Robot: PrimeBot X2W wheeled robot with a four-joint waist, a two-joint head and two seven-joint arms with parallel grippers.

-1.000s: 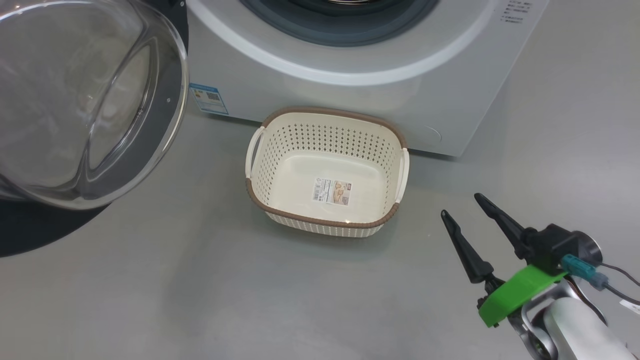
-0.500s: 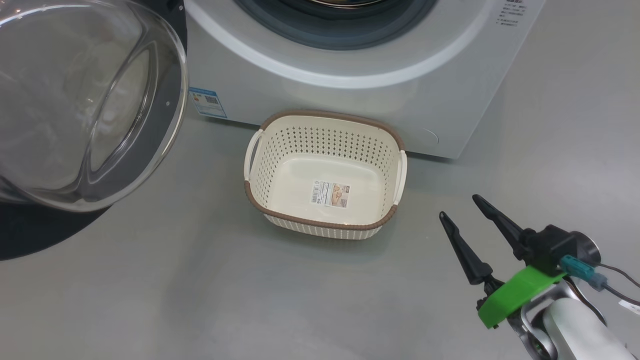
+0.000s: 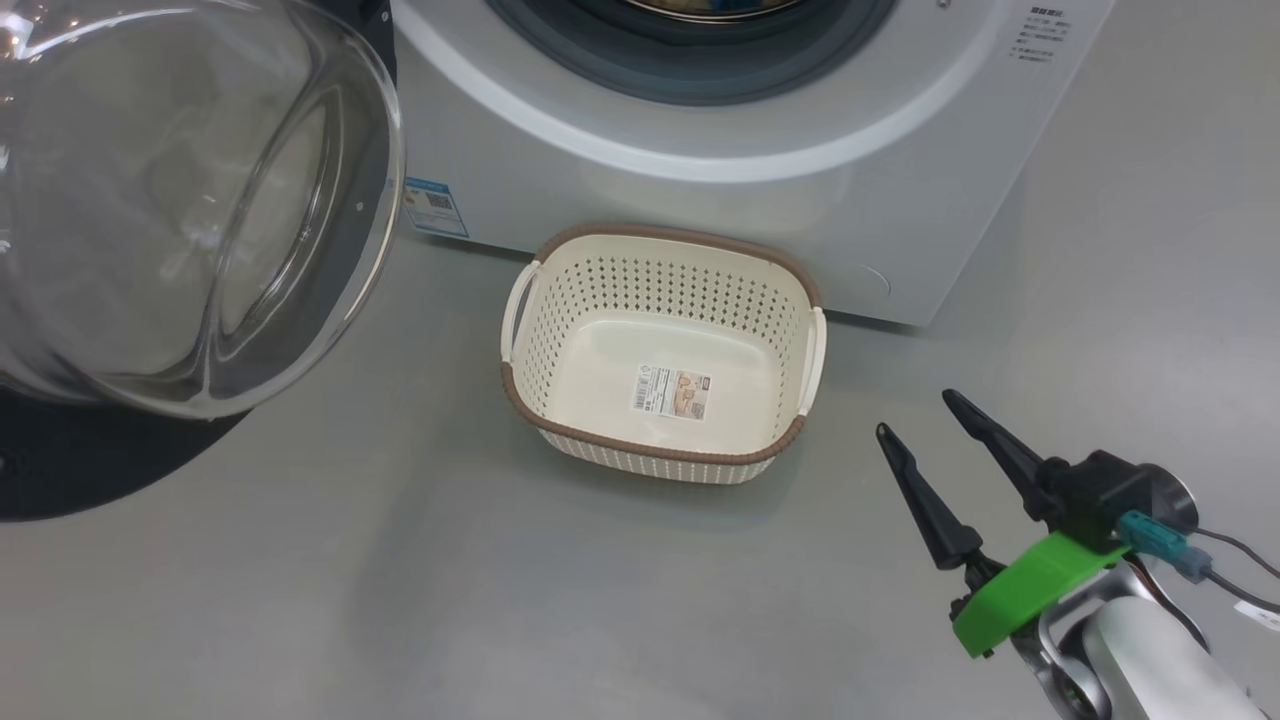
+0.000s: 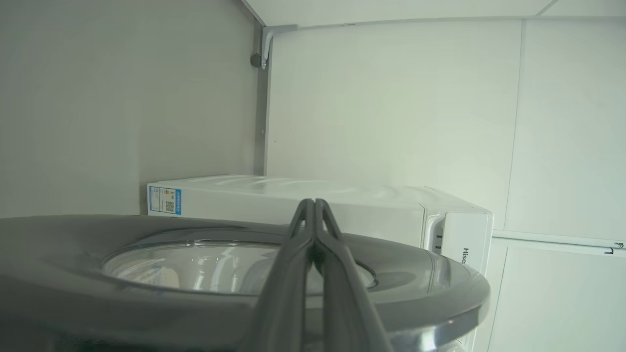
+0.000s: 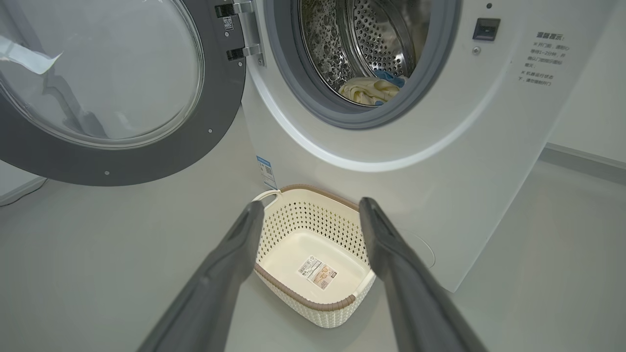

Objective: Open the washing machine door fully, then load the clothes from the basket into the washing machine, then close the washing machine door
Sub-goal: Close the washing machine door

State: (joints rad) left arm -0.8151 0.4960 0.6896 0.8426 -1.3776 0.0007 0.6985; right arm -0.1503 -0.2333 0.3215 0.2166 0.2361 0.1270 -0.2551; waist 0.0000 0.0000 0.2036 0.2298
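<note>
Plainly, the right gripper [image 3: 915, 412] hangs with its two long dark fingers spread wide and nothing between them, above grey floor [image 3: 400, 600], at four o'clock from the small cream perforated plastic basket [image 3: 660, 236]. The basket holds just its label sticker and sits close under the big white front-loading washing machine [image 3: 720, 190] at its twelve o'clock. The large round black-ringed glass door [image 3: 300, 300] stands open at ten o'clock. Pale-yellow clothes [image 5: 364, 90] lie in the steel drum [image 5: 371, 39]. The left gripper [image 4: 312, 203] has its fingers pressed together over the door's ring, possibly touching it.
</note>
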